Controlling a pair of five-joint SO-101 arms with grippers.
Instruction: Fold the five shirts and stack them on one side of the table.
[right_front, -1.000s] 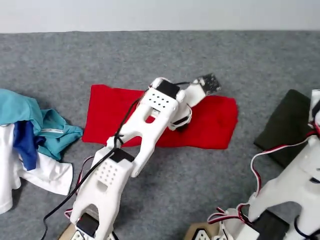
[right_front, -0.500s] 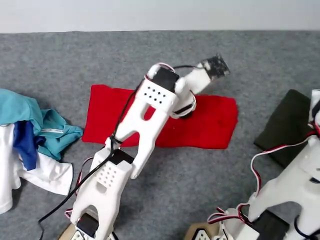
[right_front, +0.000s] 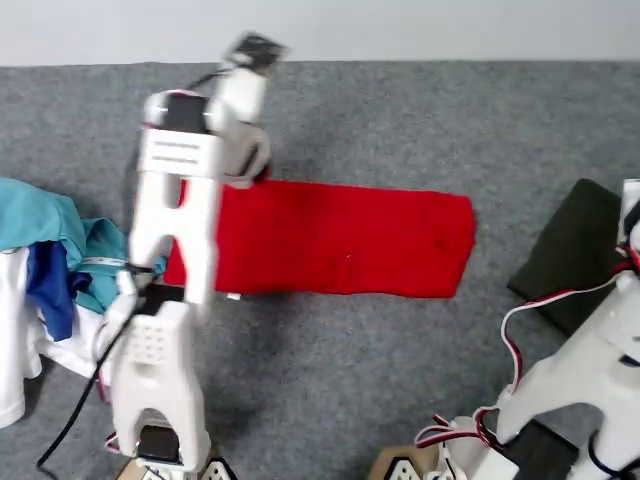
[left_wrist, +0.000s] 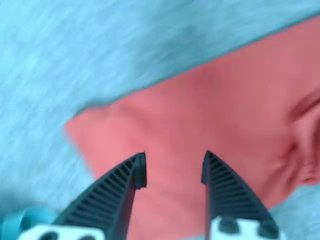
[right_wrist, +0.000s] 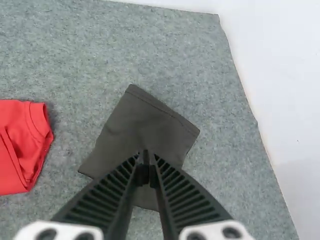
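Cloth is lying flat here: the red shirt (right_front: 340, 240) is stretching as a long folded band across the grey surface (right_front: 400, 130). Left claw (left_wrist: 173, 167) is hovering half open, gripping nothing, over the red shirt's end nearest the heap of loose shirts (right_front: 60, 270). Right claw (right_wrist: 146, 167) is sitting clenched on nothing, beyond the red shirt's other end, over the folded dark shirt (right_wrist: 142, 135). I'm judging this fabric light, limp and slippery, so pinching both layers at a corner is looking wisest. Heap and dark shirt are both running off-frame in the high view.
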